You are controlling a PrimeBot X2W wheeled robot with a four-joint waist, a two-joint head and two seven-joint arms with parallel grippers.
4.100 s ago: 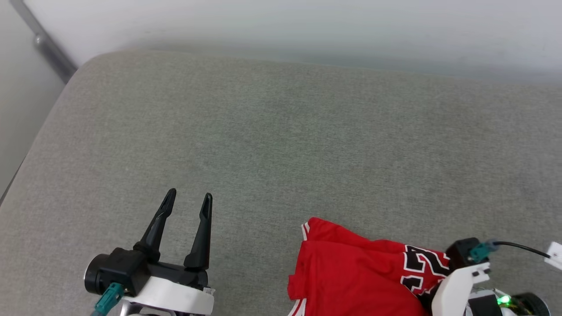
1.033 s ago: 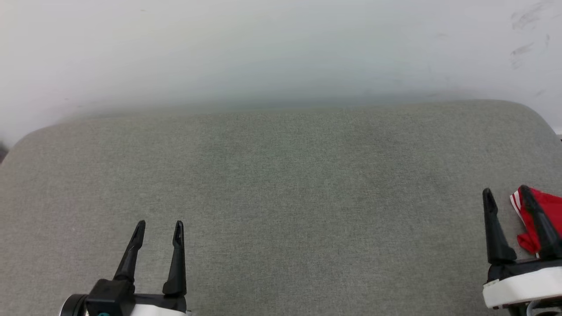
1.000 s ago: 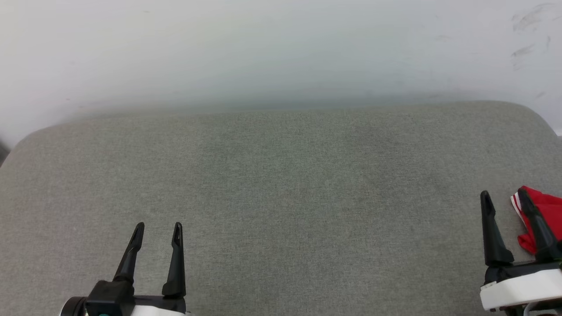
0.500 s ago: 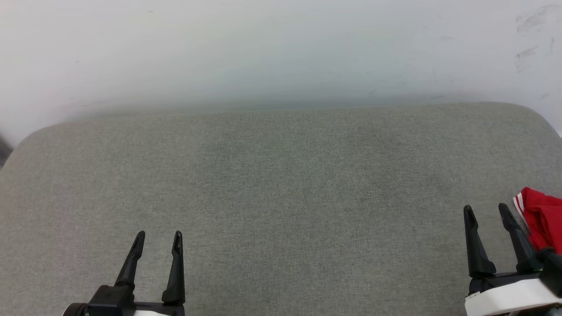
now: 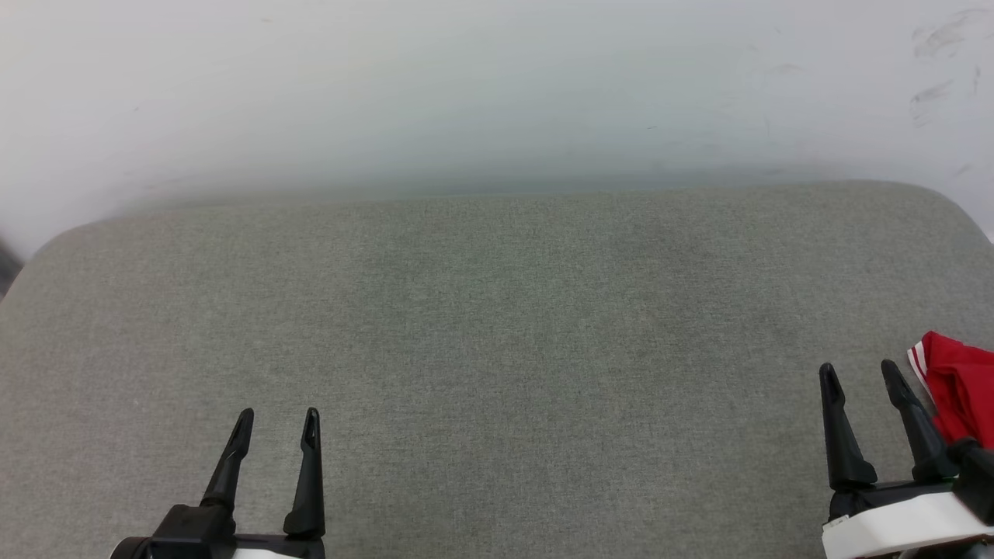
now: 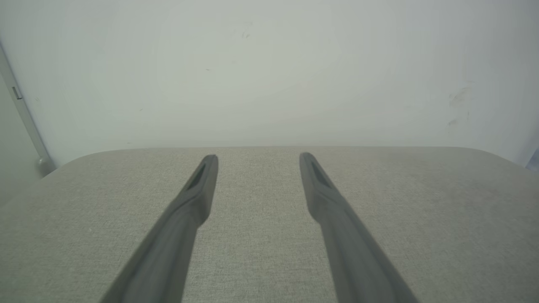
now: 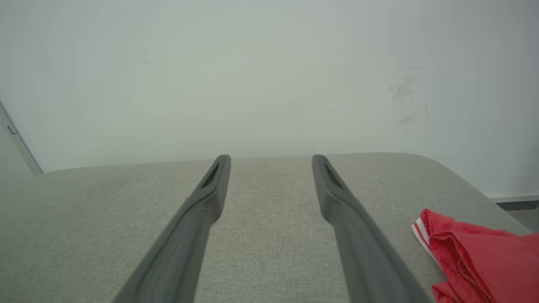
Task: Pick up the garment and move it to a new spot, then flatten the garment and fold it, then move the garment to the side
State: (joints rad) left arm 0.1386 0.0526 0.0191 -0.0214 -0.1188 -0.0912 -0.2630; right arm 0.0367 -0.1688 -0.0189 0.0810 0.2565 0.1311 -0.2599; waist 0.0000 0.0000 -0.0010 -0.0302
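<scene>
Red garment [image 5: 957, 384] is lying bunched at the right end of the grey fabric surface [image 5: 497, 310], just beside your right gripper [image 5: 860, 367]. You are holding that gripper clear of it, not dragging the folds loose or off the edge. Right gripper and left gripper [image 5: 278, 413] are both standing wide open, holding nothing.

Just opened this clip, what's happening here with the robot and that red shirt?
Nothing is being handled at this moment. The left gripper and the right gripper are both open and empty above the grey padded surface, fingers pointing toward the wall. The garment, red with a white-striped edge, lies rumpled on the surface at the robot's far right, beside the right gripper and apart from its fingers. The frame cuts it off, so whether it is neatly folded cannot be told.
</scene>
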